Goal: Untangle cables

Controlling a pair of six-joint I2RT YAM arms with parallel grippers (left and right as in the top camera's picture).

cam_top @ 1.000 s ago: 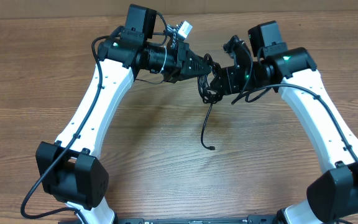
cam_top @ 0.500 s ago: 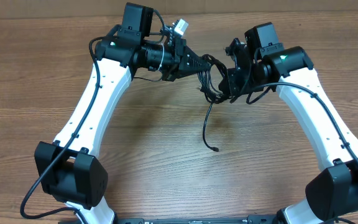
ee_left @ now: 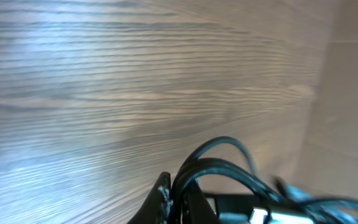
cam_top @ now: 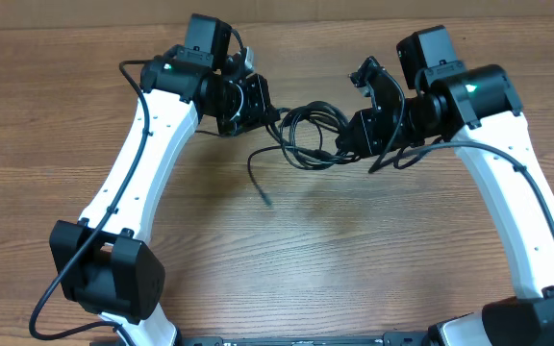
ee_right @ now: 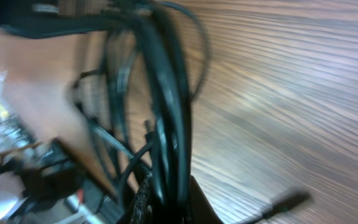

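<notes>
Near far table [cam_top: 56,86] edge, cables [cam_top: 308,135] in left pincer [cam_top: 278,117], right pincer [cam_top: 345,144]

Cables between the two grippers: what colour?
Black. The cables show best in the overhead view, against the brown wood table.

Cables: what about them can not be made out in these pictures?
Overhead: the number of cables; the strands overlap and are too thin.
Left wrist: where the loop goes; the bottom edge cuts it, blurred.
Right wrist: which strand crosses which; motion blur.
</notes>
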